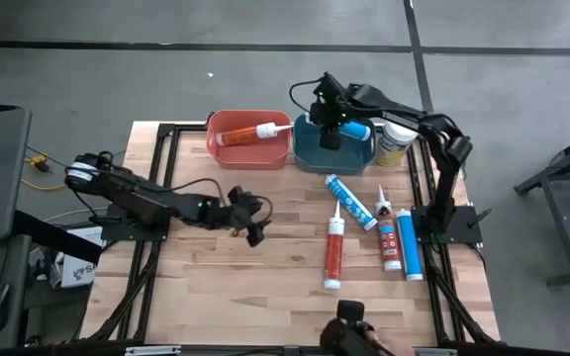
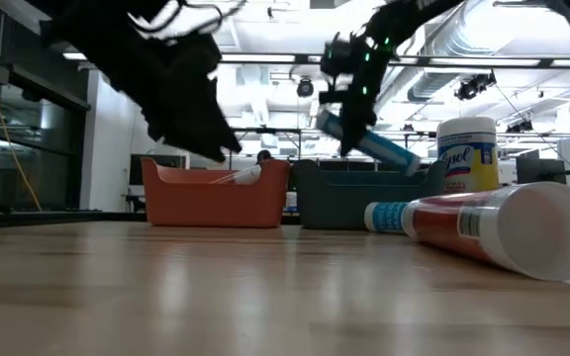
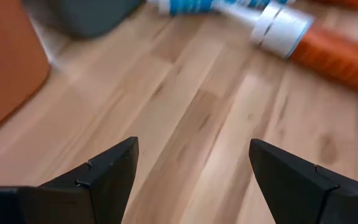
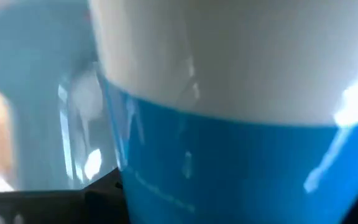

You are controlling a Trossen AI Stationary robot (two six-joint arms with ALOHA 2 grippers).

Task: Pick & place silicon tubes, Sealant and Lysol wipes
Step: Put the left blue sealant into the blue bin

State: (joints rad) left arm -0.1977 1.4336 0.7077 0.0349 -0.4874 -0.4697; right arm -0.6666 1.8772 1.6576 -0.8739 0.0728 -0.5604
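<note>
A blue-and-white sealant tube [image 1: 356, 130], pinched by the right gripper [image 1: 329, 127], tilts into the teal bin [image 1: 307, 150]. The orange bin [image 1: 228, 155] holds an orange tube [image 1: 243, 134]. The left gripper [image 3: 191, 171] is spread empty over the table [image 1: 216, 277]. Yellow-labelled, white-lidded Lysol wipes [image 1: 396, 141] stand beside the teal bin.

1. Overhead light is even; my arms throw soft shadows on the table [image 1: 265, 287].
2. Low view: bright ceiling lights backlight me into a silhouette.
3. My wrist views are blurred.
</note>
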